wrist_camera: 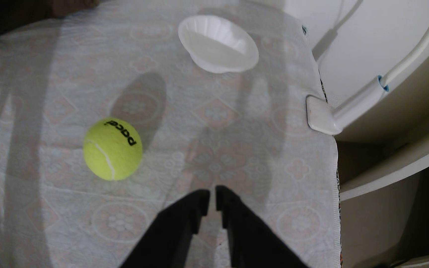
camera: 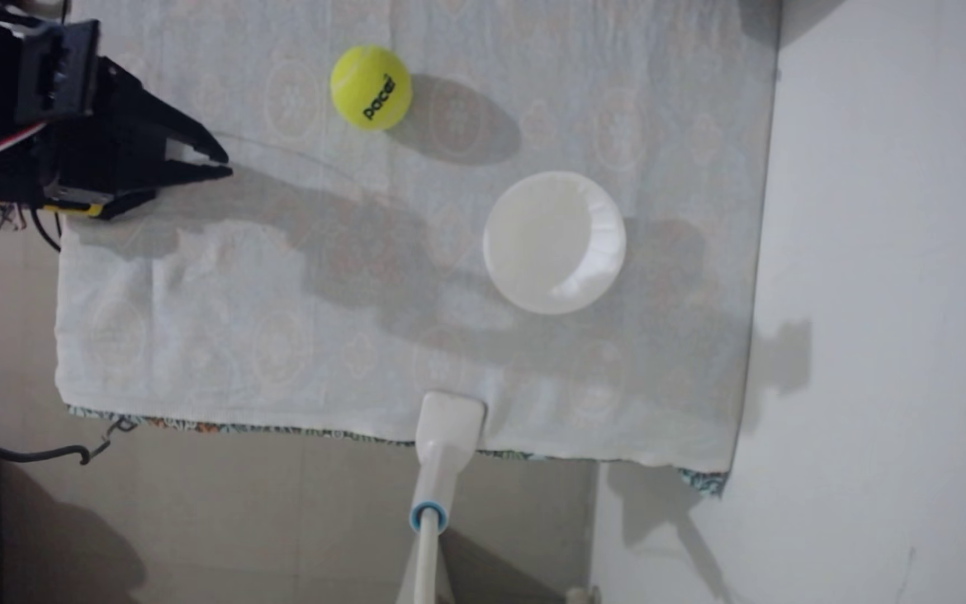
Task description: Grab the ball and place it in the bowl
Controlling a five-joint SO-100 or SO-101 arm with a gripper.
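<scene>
A yellow-green ball (camera: 371, 87) with black lettering rests on the white patterned cloth (camera: 295, 302) near the top of the fixed view. To its lower right stands the white bowl (camera: 554, 242) with a pleated rim, nothing inside it. My black gripper (camera: 229, 163) hovers at the left edge, apart from the ball, its tips nearly together and holding nothing. The wrist view has the ball (wrist_camera: 112, 149) to the upper left of the gripper (wrist_camera: 212, 192) and the bowl (wrist_camera: 218, 43) far ahead.
A white clamp (camera: 450, 424) on a white stalk grips the cloth's lower edge in the fixed view; the same clamp (wrist_camera: 320, 116) sits at the right table edge in the wrist view. A black cable (camera: 22, 453) lies beyond the cloth at lower left.
</scene>
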